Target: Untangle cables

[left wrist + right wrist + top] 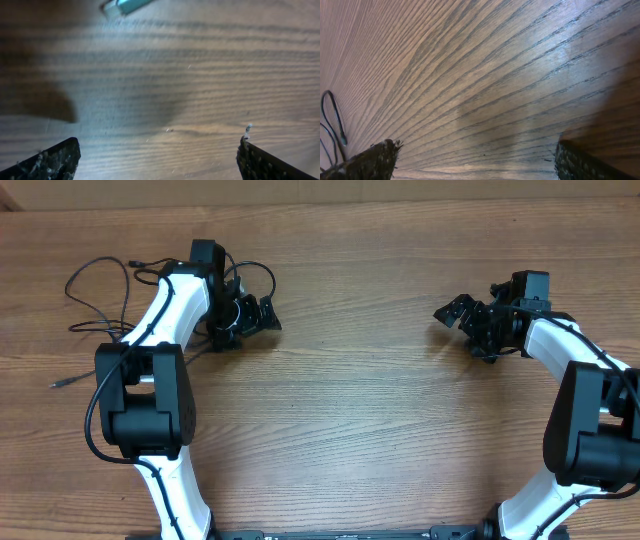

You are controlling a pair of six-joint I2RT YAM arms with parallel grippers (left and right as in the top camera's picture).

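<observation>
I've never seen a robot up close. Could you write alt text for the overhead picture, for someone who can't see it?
Two white-and-black robot arms reach over a wooden table, the left gripper and right gripper both open and empty, pointing toward each other. Thin black cables lie in loose loops beside the left arm, untouched.

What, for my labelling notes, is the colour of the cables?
Black. The cables show best in the overhead view, at far left.
</observation>
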